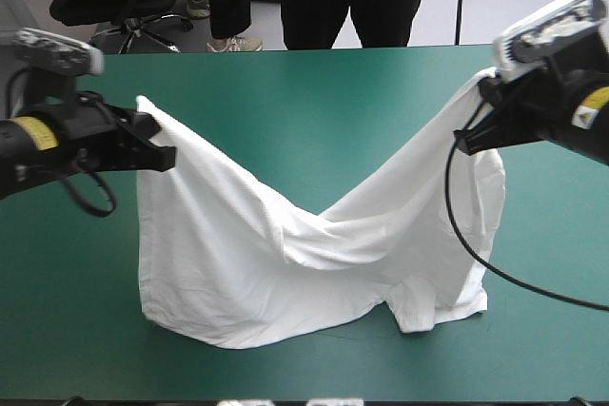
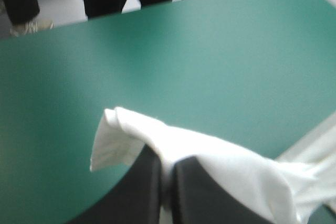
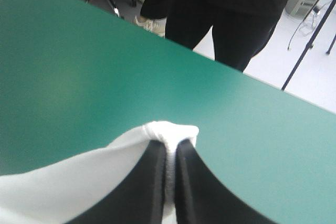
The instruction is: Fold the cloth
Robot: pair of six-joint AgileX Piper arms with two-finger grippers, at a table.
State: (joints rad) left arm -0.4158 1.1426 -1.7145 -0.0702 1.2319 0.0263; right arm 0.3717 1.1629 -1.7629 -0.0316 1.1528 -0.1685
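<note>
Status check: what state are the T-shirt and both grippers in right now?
T-shirt: held up at two points, middle sagging, lower edge on the teal-green table cover.
Left gripper: shut on the T-shirt, raised.
Right gripper: shut on the T-shirt, raised.

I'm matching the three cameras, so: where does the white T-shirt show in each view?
High view: T-shirt sags mid-table between left gripper and right gripper, hem down.
Left wrist view: T-shirt corner pinched in that gripper, draping aside.
Right wrist view: T-shirt fold bunched at the fingertips.
Shared landmark: the teal-green cover, its far edge.
</note>
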